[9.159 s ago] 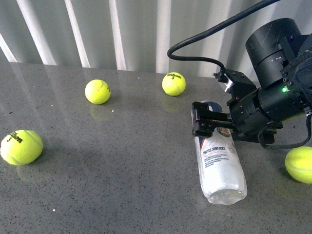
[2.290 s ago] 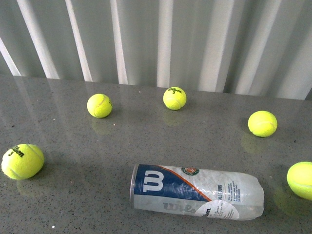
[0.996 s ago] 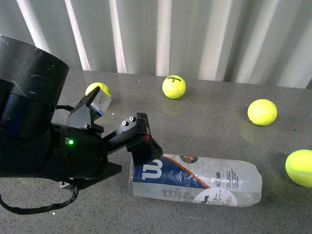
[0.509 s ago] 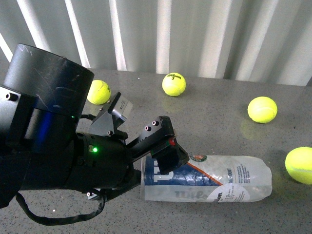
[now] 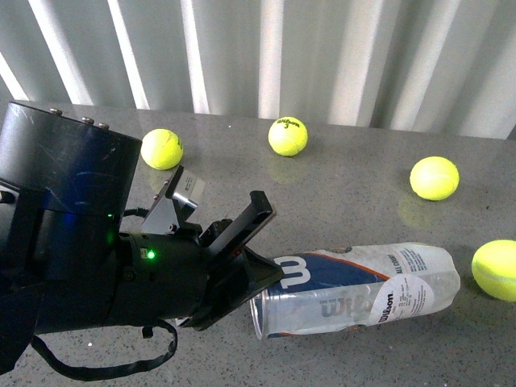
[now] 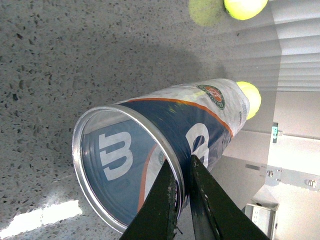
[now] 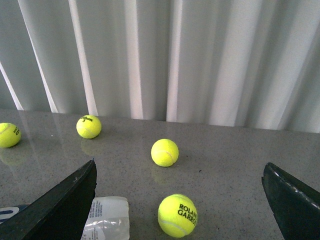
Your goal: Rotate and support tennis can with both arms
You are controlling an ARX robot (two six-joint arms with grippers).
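The tennis can [image 5: 363,290] lies on its side on the grey table, open metal-rimmed end toward my left arm and clear closed end to the right. My left gripper [image 5: 260,284] is shut on the can's rim. In the left wrist view the two black fingers [image 6: 167,200] pinch the rim's wall of the tennis can [image 6: 150,150], one inside and one outside, with my left gripper [image 6: 181,167] at the rim. My right gripper [image 7: 180,171] stands wide open above the table, out of the front view. The can's clear end [image 7: 107,217] shows beside its left finger.
Loose yellow tennis balls lie around: two at the back [image 5: 161,149] [image 5: 288,135], one at the right [image 5: 434,177], and one close to the can's closed end [image 5: 496,270]. A white pleated curtain [image 5: 266,56] bounds the table's far edge.
The left arm has dropped lower and its gripper has shut on the can's rim. The can has rolled, shifted right and swung, its closed end moving toward the back right.
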